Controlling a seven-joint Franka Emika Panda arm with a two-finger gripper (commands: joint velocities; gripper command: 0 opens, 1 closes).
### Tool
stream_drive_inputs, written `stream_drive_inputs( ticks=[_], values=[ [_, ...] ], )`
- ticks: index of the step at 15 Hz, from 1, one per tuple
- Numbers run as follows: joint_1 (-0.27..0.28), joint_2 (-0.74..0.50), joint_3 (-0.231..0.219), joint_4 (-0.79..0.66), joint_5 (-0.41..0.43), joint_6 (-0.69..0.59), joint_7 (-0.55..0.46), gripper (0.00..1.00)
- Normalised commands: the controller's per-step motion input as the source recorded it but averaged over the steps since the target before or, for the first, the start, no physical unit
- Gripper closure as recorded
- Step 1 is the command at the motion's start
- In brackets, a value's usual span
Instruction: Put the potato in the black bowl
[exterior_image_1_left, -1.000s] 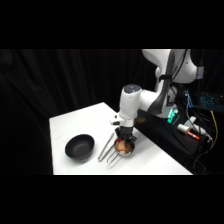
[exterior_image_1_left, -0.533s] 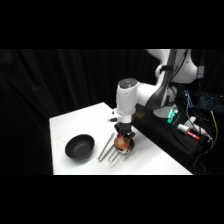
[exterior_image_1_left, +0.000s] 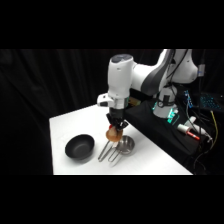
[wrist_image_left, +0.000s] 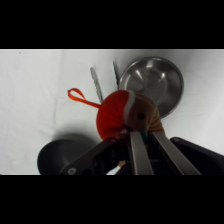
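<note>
Tan and red in my grip, the potato (exterior_image_1_left: 114, 134) hangs clear of the table (exterior_image_1_left: 65, 126), pinched between the fingers (wrist_image_left: 140, 150) of the gripper (exterior_image_1_left: 116, 128). From the wrist camera I see it as a rounded lump, red on one side and brown on the other, with a thin red loop trailing off it; the fingers are narrowed around it.

What matters for the next move is where the black bowl (exterior_image_1_left: 80, 147) lies from the gripper. In the side view it sits on the table towards the front left corner, lower left of the held potato and apart from it. The silver bowl (exterior_image_1_left: 125, 145) is the closer one, almost straight under the gripper, and the metal tongs (exterior_image_1_left: 108, 150) lie between the two bowls with their arms pointing towards the front edge. The wrist view agrees: the silver bowl is near the top, the tong tips are beside it, and the black bowl shows dark at the lower left, partly cut off.

I judge the carry has to go sideways, over the tongs, towards that left corner. The potato looks high enough to pass over them. Bare table surrounds the black bowl, but its far side is near the table's left edge, so I would not overshoot.
</note>
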Motion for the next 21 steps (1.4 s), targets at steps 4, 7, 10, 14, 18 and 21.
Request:
stream_drive_inputs(
  ticks=[4,7,10,14,18,21],
  values=[
    [-0.125,0.15,-0.014,0.49,0.007,-0.15,-0.18,0.93],
    [-0.095,0.35,-0.026,0.66,0.022,-0.16,-0.18,0.94],
    [-0.080,0.47,-0.036,0.71,0.015,-0.16,-0.17,0.94],
    [-0.102,0.58,-0.009,0.71,0.101,-0.13,-0.24,0.94],
    [-0.121,0.52,0.042,0.62,0.178,-0.15,-0.28,0.94],
    [-0.100,0.35,0.075,0.49,0.169,-0.21,-0.25,0.89]
  ],
)
